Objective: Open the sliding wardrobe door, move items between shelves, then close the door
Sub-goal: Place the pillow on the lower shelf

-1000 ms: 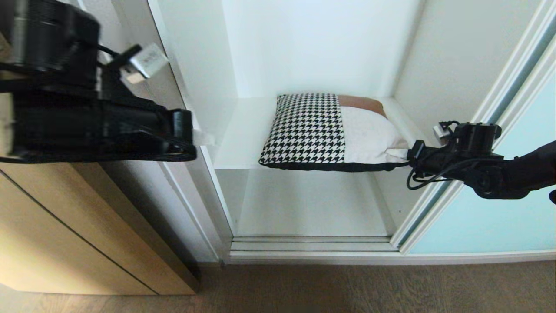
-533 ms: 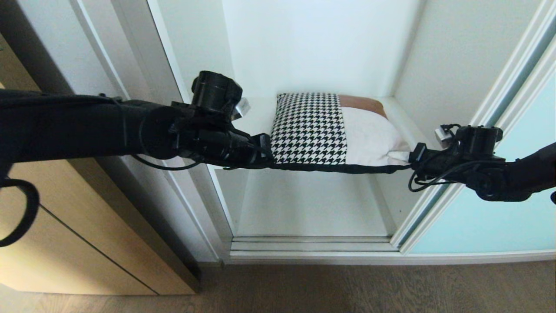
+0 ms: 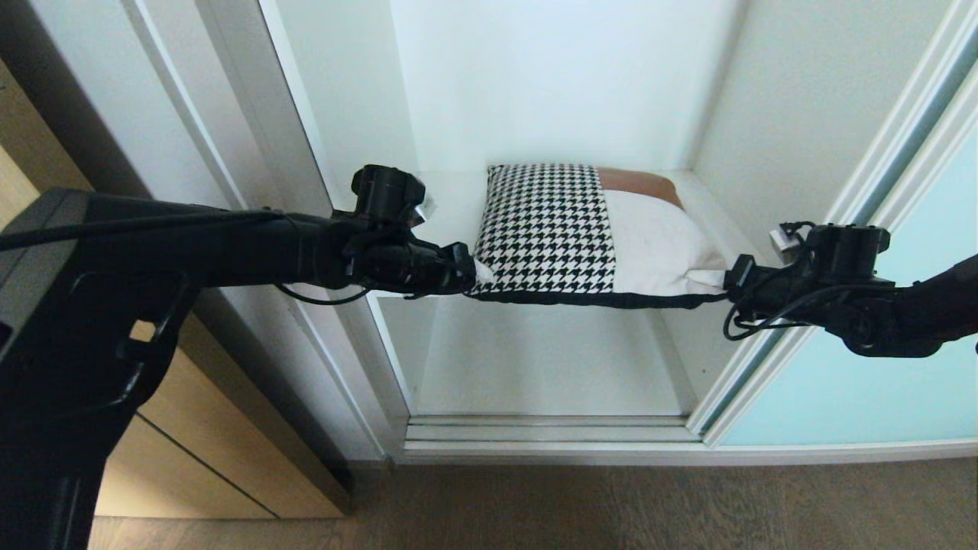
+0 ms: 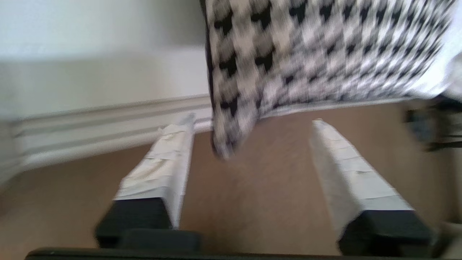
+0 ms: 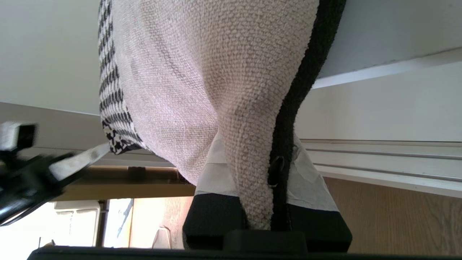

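The cushion (image 3: pixel 581 229), houndstooth on its left half and cream with a rust strip on the right, lies on the white shelf (image 3: pixel 439 221) inside the wardrobe. My right gripper (image 3: pixel 718 276) is shut on its near right corner; in the right wrist view the taped pads (image 5: pixel 310 177) pinch the cream fabric and black piping (image 5: pixel 252 162). My left gripper (image 3: pixel 477 271) is at the near left corner. In the left wrist view it (image 4: pixel 252 121) stands open, and the houndstooth corner (image 4: pixel 231 141) hangs between the fingertips, touching neither. The sliding wardrobe door (image 3: pixel 879 382) is pushed to the right.
A lower white shelf (image 3: pixel 535 359) lies below the cushion, with the door track (image 3: pixel 550 431) in front of it. The light wood cabinet (image 3: pixel 214 458) stands at the left by the white wardrobe frame (image 3: pixel 252 153). Grey wood floor (image 3: pixel 611 504) runs along the front.
My left arm swung from close to the camera down to the cushion's near left corner, and its jaws opened. The right gripper kept its hold and barely moved.
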Motion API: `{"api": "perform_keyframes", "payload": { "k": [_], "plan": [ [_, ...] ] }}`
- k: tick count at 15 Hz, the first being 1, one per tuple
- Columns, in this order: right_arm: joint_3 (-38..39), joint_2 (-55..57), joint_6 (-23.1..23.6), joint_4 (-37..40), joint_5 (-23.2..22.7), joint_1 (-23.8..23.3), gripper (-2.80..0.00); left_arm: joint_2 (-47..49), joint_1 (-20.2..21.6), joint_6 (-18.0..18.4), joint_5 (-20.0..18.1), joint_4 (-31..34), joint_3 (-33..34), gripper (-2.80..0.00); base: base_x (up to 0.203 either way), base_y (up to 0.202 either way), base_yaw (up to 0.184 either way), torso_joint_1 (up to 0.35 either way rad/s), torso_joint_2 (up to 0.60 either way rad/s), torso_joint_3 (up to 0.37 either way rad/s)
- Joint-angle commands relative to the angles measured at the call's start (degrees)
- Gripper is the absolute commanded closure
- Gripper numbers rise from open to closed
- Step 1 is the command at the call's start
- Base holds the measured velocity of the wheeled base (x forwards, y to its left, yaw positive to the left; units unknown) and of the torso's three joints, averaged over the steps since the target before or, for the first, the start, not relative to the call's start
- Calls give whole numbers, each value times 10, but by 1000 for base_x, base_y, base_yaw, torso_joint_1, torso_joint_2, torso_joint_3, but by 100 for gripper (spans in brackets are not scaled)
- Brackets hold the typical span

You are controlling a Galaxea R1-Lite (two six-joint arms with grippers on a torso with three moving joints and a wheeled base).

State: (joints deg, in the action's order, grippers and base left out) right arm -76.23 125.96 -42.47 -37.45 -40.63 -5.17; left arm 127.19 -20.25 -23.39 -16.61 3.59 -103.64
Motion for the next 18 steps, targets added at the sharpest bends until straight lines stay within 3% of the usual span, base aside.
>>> {"api": "perform_keyframes", "payload": {
  "k": [1,3,6,11,18],
  "plan": [
    [0,-7,-2,3,-2,1,0,27,18,-11,-26,-27,-5,-280,0,0,0,0,0,0],
    [1,-12,-2,13,-3,1,0,48,27,-31,-54,-36,-44,-280,0,0,0,0,0,0],
    [12,-21,5,16,-7,6,0,86,36,-65,-128,-74,-73,-280,0,0,0,0,0,0],
    [14,-27,15,37,-8,6,0,140,35,-42,-137,-133,-73,-280,0,0,0,0,0,0],
    [45,-40,60,57,-39,13,0,127,41,-46,-138,-207,-74,-280,0,0,0,0,0,0]
  ]
}}
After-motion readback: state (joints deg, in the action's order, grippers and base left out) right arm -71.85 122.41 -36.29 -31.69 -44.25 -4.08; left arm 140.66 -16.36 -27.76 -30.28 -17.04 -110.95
